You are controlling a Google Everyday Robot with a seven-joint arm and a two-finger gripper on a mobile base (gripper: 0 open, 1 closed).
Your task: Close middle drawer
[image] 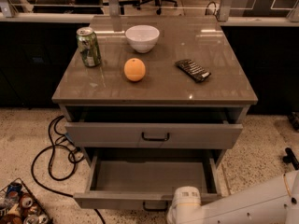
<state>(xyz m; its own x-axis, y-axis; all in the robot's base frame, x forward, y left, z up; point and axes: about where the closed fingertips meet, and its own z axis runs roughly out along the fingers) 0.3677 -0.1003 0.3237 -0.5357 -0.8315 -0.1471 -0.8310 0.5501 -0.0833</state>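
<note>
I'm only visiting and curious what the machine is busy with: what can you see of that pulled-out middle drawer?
The middle drawer is wide, shallow and grey, metal or painted by its look, pulled far out of the cabinet and level. Its inside is bare. The flat grey front carries a small black bar handle. The gripper, on a white arm reaching in from the lower right, is at that front just right of the handle; whether it touches cannot be told.

Speckled terrazzo floor, dark cabinets
</note>
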